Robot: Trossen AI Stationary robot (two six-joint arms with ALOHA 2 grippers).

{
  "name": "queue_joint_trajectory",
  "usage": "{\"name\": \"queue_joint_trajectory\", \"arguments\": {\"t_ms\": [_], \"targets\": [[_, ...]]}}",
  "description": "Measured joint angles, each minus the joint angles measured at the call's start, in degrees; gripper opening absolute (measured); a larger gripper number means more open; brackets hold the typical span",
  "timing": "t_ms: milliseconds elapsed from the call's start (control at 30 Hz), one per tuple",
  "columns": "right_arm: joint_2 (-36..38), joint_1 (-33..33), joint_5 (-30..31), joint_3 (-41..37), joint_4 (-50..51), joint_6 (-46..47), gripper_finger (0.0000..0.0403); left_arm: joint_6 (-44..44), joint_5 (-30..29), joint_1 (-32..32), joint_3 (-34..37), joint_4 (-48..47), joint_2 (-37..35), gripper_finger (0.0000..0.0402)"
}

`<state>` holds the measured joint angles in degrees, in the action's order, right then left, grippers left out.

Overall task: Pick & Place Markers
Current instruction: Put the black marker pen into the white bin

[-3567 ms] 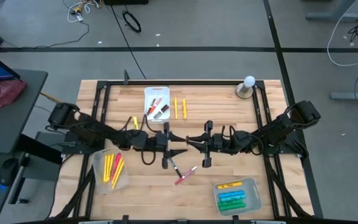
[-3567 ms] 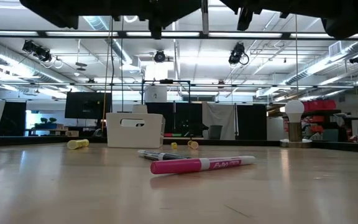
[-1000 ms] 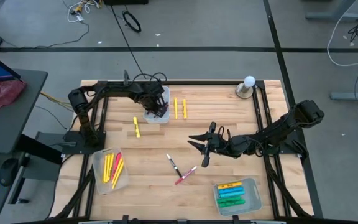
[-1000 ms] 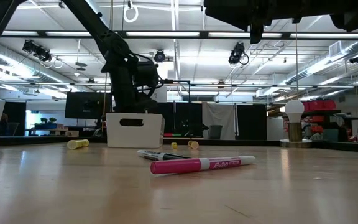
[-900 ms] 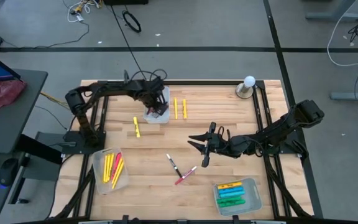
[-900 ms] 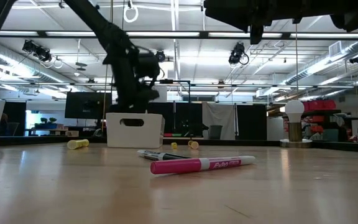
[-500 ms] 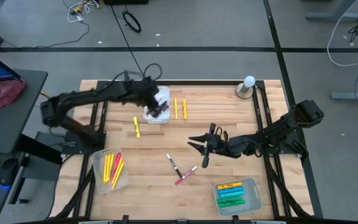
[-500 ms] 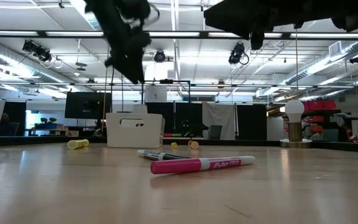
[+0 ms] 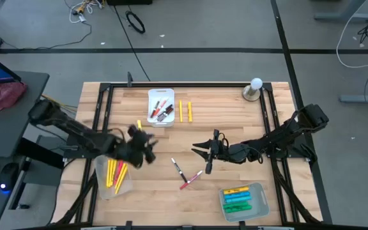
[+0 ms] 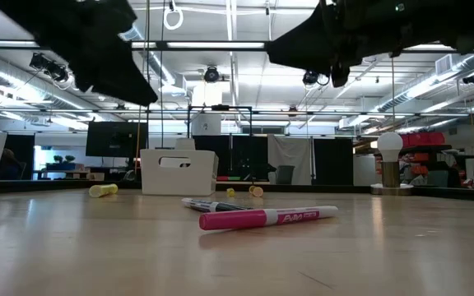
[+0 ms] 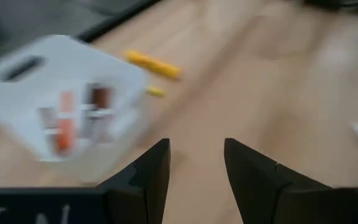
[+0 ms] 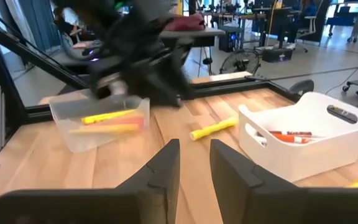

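Note:
Two markers lie loose on the wood near the table's middle: a pink one (image 9: 191,180) (image 10: 266,218) and a slim black one with a white end. Two yellow markers (image 9: 184,110) lie beside the white tray (image 9: 152,96), which holds red and dark markers. One more yellow marker (image 12: 213,129) lies left of that tray. My left gripper (image 9: 148,152) (image 11: 194,165) hovers open above the table, right of the clear tray (image 9: 101,184). My right gripper (image 9: 200,155) (image 12: 194,165) hovers open, just beyond the loose markers; nothing is between its fingers.
The clear tray at the near left holds yellow and red markers (image 9: 115,171). A second clear tray (image 9: 260,203) at the near right holds yellow, green and blue markers. A white bulb on a round base (image 9: 254,89) stands at the far right. A black frame (image 9: 101,108) runs along the table's sides.
My left gripper has lifted away from the white tray at the far side and swung fast toward the near left, ending beside the clear tray. My right gripper has sunk a little toward the table. The markers on the table have not moved.

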<state>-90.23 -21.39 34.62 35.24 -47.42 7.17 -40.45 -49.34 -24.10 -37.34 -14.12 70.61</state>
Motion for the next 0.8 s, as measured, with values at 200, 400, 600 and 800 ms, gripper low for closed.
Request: {"name": "queue_joint_trajectory", "arguments": {"t_ms": [200, 400, 600, 800], "targets": [[-1.88, 0.02, 0.04, -0.01, -0.36, 1.60, 0.0089, 4.23, -0.95, -9.13, 5.31, 20.66, 8.71, 0.0160], [-2.54, 0.53, 0.02, -0.01, -1.00, 3.59, 0.0089, 14.92, 9.85, -8.58, 5.40, 33.72, 20.73, 0.0160], [-2.54, 1.53, 0.07, -0.01, -1.46, 5.34, 0.0089, 22.20, 23.29, -2.94, 5.37, 47.16, 27.77, 0.0160], [-2.54, 1.60, 0.04, 0.00, -1.45, 5.67, 0.0089, 30.30, 30.79, 0.56, 4.46, 51.40, 28.11, 0.0161]]}}
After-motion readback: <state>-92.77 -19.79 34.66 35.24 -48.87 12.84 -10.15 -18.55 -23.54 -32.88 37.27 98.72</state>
